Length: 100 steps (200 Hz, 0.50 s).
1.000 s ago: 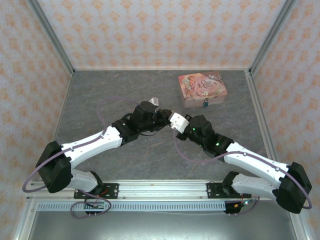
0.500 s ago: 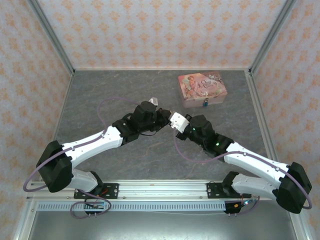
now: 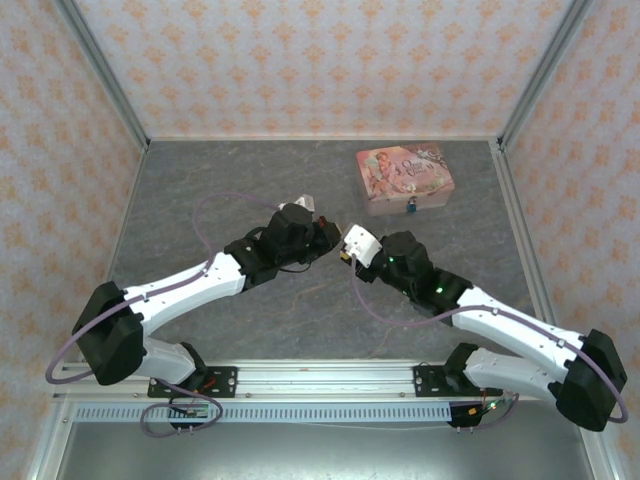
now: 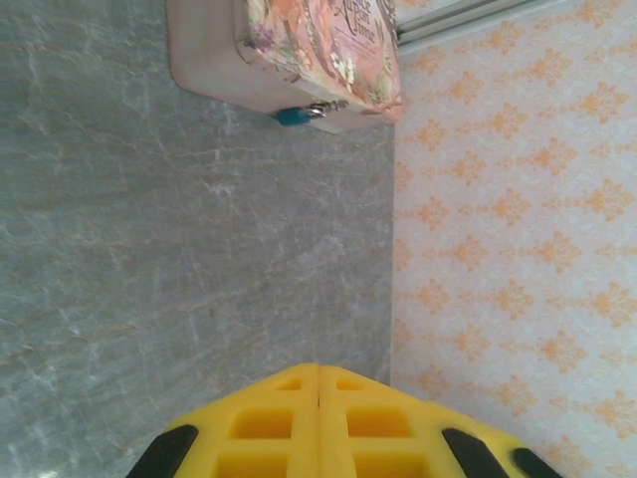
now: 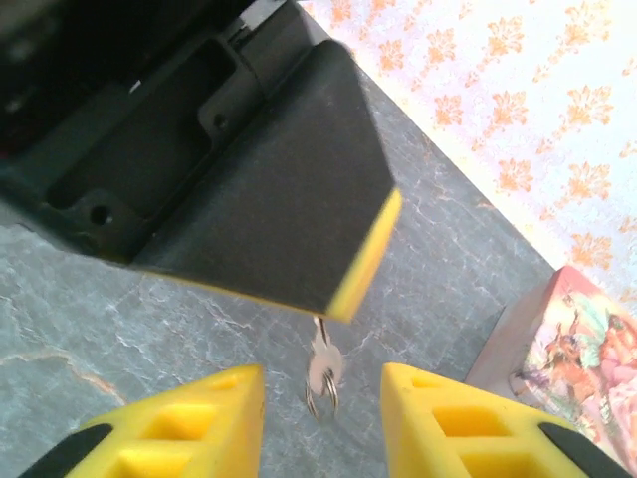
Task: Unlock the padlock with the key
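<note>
Right gripper (image 3: pixel 348 253) has shifted slightly near-right, jaws wide either side of the thin silvery key (image 5: pixel 321 370); left gripper (image 4: pixel 318 376) pinches that key; tiny teal padlock (image 4: pixel 294 117) hangs on the flat pink illustrated box (image 4: pixel 318 45), far right; lid script unreadable.

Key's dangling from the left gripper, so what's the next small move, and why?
Probably close the right gripper on the key. It hangs from the shut left gripper, between the right's open yellow fingers. The padlock is over on the pink box.
</note>
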Available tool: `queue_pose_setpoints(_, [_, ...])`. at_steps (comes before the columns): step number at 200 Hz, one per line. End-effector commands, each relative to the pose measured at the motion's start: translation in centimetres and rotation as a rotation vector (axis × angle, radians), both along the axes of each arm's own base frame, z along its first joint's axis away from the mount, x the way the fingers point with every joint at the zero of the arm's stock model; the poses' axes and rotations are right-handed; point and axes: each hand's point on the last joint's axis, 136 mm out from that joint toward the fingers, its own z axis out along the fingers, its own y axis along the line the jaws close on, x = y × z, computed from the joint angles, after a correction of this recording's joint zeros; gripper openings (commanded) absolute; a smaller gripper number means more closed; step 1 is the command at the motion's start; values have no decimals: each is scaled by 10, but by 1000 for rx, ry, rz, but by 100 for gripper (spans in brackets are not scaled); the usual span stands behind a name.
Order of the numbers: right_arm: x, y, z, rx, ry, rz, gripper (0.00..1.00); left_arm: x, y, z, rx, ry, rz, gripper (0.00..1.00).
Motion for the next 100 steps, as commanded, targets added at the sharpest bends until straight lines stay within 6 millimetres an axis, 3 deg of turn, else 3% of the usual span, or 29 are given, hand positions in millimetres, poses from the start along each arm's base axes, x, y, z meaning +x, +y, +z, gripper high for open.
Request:
queue_pose_setpoints(1, [-17, -2, 0, 36, 42, 40, 45, -1, 17, 26, 130, -159, -26, 0])
queue_pose_setpoints(20, [-31, -2, -3, 62, 108, 103, 55, -6, 23, 37, 213, -267, -96, 0])
queue_pose_setpoints(40, [-42, -1, 0, 179, 244, 184, 56, -17, 25, 51, 288, -392, -201, 0])
queue_pose_setpoints(100, [-54, 6, 58, 548, 444, 439, 52, -56, 22, 76, 378, -645, -480, 0])
